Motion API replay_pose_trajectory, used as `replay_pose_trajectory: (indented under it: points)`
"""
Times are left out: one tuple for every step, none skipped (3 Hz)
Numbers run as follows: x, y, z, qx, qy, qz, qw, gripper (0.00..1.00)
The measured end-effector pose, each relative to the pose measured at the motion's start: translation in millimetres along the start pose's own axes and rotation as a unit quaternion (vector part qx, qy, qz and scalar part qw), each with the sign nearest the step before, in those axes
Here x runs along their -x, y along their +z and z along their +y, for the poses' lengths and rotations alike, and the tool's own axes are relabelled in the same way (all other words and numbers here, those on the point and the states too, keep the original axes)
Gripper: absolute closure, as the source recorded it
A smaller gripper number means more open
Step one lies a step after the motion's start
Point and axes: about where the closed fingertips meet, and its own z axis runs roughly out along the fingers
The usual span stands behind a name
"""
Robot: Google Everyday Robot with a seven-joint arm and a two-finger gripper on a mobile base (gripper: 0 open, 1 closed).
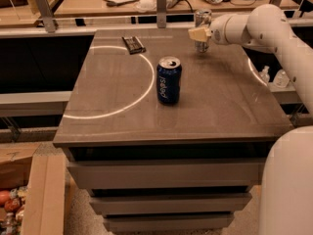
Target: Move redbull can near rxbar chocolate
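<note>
Camera view has the gripper point(200, 35) at the table's point(220, 106) back right edge, fingers clamped narrow around the redbull can point(202, 17), which stands upright; can't tell if its base touches the tabletop. rxbar chocolate point(133, 44) lies flat near the back left, well apart from it. Pepsi can point(168, 80) stands mid-table, between them but closer to the front
</note>
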Motion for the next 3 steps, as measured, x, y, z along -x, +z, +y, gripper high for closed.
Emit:
replay_pose_trajectory:
  points:
    - [14,18,17,0.015,0.006,-0.01,0.9998,1.0]
    - [24,37,35,0.029,0.013,-0.023,0.9992,1.0]
    - [31,58,50,0.042,0.02,-0.034,0.9983,1.0]
